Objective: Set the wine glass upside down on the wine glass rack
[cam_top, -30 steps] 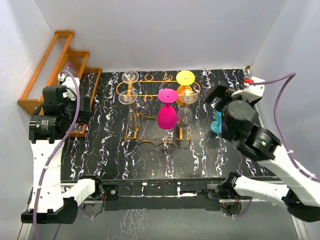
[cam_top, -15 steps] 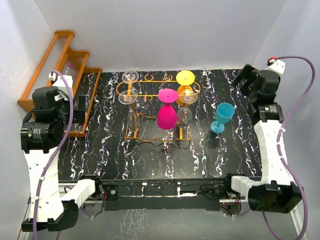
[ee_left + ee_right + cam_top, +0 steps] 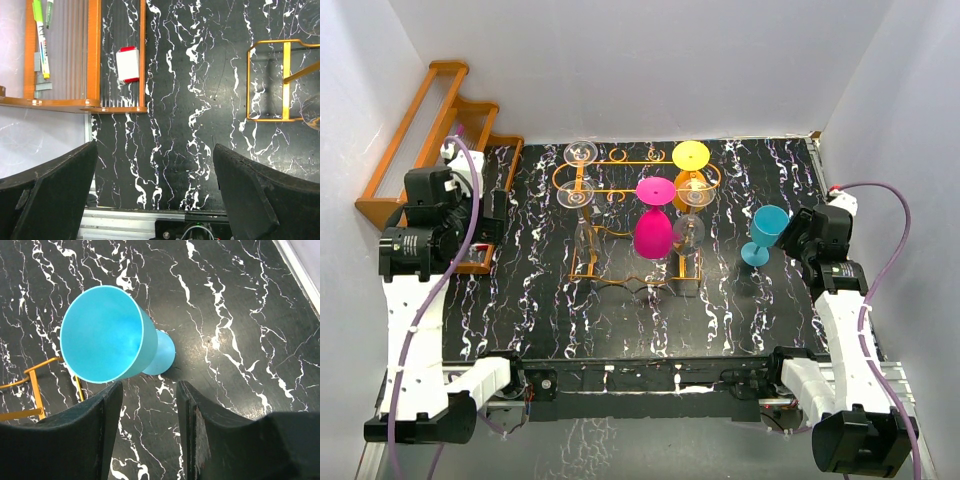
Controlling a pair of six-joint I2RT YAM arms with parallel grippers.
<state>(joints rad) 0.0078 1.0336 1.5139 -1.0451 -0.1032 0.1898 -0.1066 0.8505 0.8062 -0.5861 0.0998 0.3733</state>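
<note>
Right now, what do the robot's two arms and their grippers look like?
The left arm and right arm have white links with black motor housings at the joints. A purple cable loops along each. The left gripper and right gripper have broad, matte black fingers.

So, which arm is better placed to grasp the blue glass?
Right. The right hand, part open, is just beside the blue glass; the left hand hangs far off, by the wooden rack.

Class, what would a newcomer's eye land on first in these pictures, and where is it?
A bright pink glass hangs upside down in the gold rack mid-table. To the right a teal glass stands upright on the black marbled table, the right gripper just beside it.
</note>
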